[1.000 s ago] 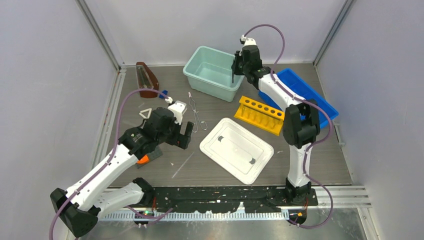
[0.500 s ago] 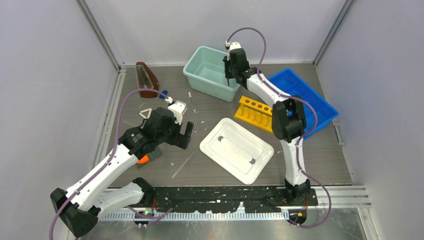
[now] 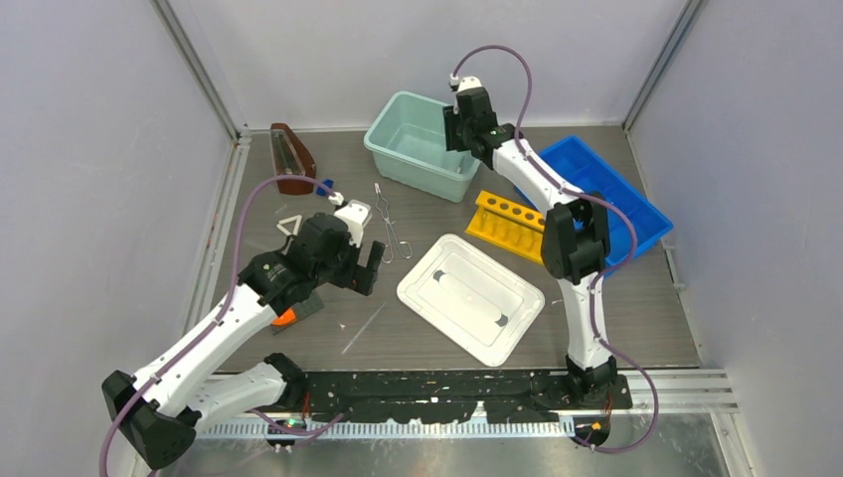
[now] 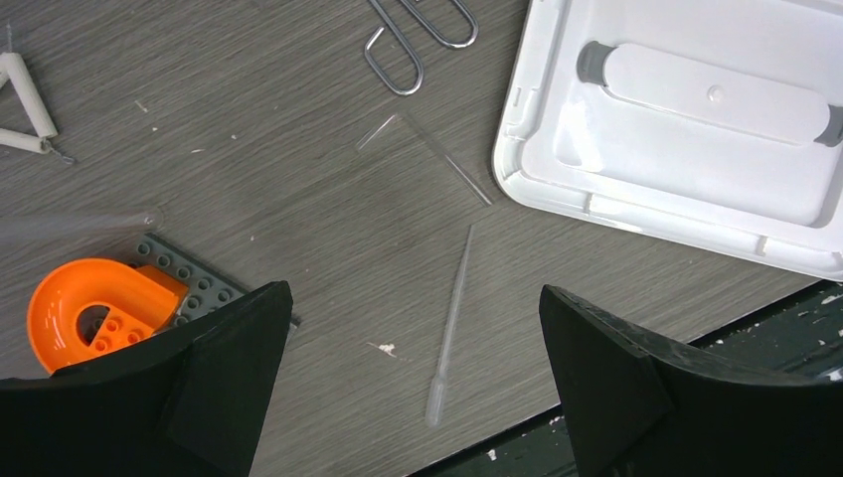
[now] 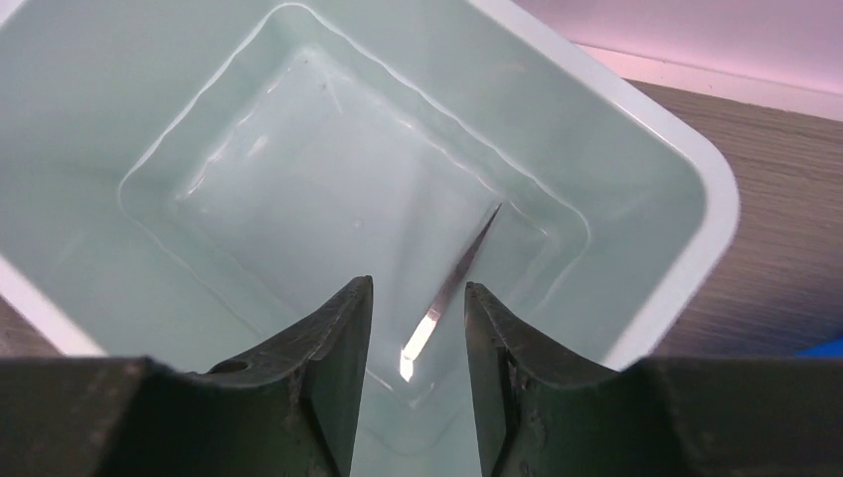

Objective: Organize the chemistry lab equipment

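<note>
My right gripper [image 3: 453, 139] hangs over the pale green bin [image 3: 422, 144]. In the right wrist view its jaws [image 5: 418, 286] stand slightly apart, and a slim silver metal tool [image 5: 459, 266] lies free in the bin [image 5: 636, 119] below them. My left gripper [image 3: 369, 268] is open and empty above the table. Below it in the left wrist view [image 4: 414, 293] lies a clear pipette [image 4: 452, 318], with a thin glass rod [image 4: 437, 154] farther off. Silver wire tongs [image 3: 390, 224], a white triangle [image 3: 289, 225] and a blue knob [image 3: 327, 186] lie on the table.
A white lid [image 3: 469, 296] lies right of my left gripper. A yellow tube rack [image 3: 515, 229] and a blue tray [image 3: 601, 189] are at the right. A brown block [image 3: 291, 159] stands at the back left. An orange piece on a grey plate [image 4: 89, 308] sits under my left arm.
My right gripper moved left over the green bin. The slim tool that hung from it now lies in the bin. My left arm has barely moved.
</note>
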`<state>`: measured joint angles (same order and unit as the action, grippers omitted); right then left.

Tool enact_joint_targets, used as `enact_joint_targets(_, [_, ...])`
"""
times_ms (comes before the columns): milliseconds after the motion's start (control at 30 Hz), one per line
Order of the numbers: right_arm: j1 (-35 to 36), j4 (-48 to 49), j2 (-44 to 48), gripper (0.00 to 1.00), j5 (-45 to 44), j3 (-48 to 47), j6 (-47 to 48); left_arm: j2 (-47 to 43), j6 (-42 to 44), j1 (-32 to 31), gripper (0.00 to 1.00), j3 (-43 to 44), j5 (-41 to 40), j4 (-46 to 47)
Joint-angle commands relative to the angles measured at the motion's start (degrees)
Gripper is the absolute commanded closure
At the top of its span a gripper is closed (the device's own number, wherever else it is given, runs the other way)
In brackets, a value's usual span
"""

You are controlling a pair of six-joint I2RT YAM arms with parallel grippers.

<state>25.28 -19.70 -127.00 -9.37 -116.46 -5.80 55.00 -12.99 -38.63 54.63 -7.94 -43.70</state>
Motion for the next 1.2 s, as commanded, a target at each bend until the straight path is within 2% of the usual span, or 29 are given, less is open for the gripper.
enact_joint_targets(0, [0.53,-4.22,11.37,0.54,-2.20,0.08,-1.97,0.28,1.00,-0.24,0.00,2.49,-4.07,-0.65])
enact_joint_targets(267, [0.82,-7.92,31.56,0.54,-1.30,19.78,-18.31,1.62,0.18,-0.13,0.00,3.07,-9.70,-1.14])
enact_joint_targets(433, [0.91,-8.51,45.39,0.55,1.69,32.90,-25.07,5.04,-2.93,-0.13,0.00,5.04,-12.38,-2.73])
enact_joint_targets(500, [0.91,-9.05,50.03,0.55,4.21,38.19,-26.80,6.75,-4.08,-0.15,0.03,5.70,-11.15,-3.56])
enact_joint_targets(633, [1.02,-10.78,57.78,0.55,7.35,47.28,-28.05,9.76,-4.50,-0.13,0.16,5.86,-1.01,-5.67])
enact_joint_targets(833, [1.00,-12.47,66.01,0.55,7.94,53.55,-27.71,15.08,-10.59,-0.13,0.24,3.38,4.36,-8.42])
enact_joint_targets(1000, [1.00,-12.39,71.18,0.55,8.49,55.45,-28.63,19.09,-16.43,-0.16,0.30,-1.90,6.72,-3.62])
enact_joint_targets(1167, [1.00,-12.42,74.11,0.56,8.33,55.70,-29.22,22.43,-18.19,-0.13,0.37,-4.72,4.79,0.17])
